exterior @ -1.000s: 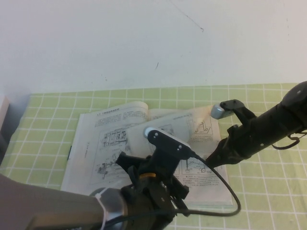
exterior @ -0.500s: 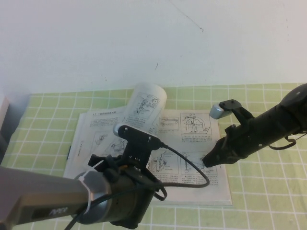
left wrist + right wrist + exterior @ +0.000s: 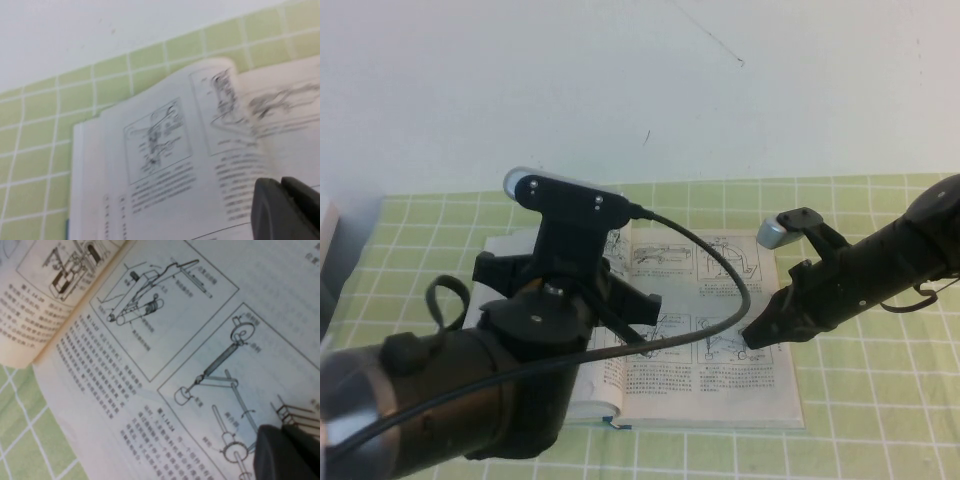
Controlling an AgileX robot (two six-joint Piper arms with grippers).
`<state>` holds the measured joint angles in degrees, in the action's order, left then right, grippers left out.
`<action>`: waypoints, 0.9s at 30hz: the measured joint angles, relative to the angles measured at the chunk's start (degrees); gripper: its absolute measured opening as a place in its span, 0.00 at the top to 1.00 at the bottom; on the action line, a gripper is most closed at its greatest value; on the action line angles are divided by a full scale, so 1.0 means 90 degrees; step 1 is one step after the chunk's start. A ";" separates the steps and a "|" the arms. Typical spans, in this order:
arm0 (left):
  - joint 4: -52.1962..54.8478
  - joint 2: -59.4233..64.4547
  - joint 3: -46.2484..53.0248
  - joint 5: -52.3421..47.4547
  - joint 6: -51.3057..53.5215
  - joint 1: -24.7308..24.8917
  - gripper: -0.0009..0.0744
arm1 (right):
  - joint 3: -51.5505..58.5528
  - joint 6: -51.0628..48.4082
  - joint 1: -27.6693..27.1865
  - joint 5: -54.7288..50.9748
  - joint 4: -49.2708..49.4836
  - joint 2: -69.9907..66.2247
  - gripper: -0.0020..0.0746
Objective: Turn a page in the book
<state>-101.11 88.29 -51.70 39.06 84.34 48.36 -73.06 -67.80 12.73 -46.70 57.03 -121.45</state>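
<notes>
The book [image 3: 720,300] lies open on the green checked cloth, with small drawings and text blocks on its right-hand side. My left arm covers its left half. The left gripper [image 3: 628,330] is high over the middle of the book. In the left wrist view its fingers [image 3: 285,210] are together, high above a page [image 3: 160,140] with framed drawings that bulges up near the spine. I see no paper between them. My right gripper [image 3: 755,338] is shut, its tips [image 3: 287,452] resting on the right-hand page [image 3: 190,340]. No raised leaf overlaps that page.
The book's teal cover edge [image 3: 620,425] shows at the near side. The green grid cloth [image 3: 880,400] covers the table up to a white wall [image 3: 640,90]. A pale object [image 3: 328,235] stands at the far left edge.
My left arm has swung left and up across the book. The page, first lifted and then curled upright, has gone over to the left half. The right gripper has stayed put on the right page.
</notes>
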 joint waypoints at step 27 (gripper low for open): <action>0.2270 -0.2302 0.0363 -0.5873 -0.1733 -0.0201 0.99 | 0.0000 0.4510 0.0022 -0.0771 -0.6465 0.4975 0.98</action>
<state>-80.68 67.57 -48.43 -13.79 68.74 46.56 -73.06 -27.21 12.93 -53.64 -1.16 -76.67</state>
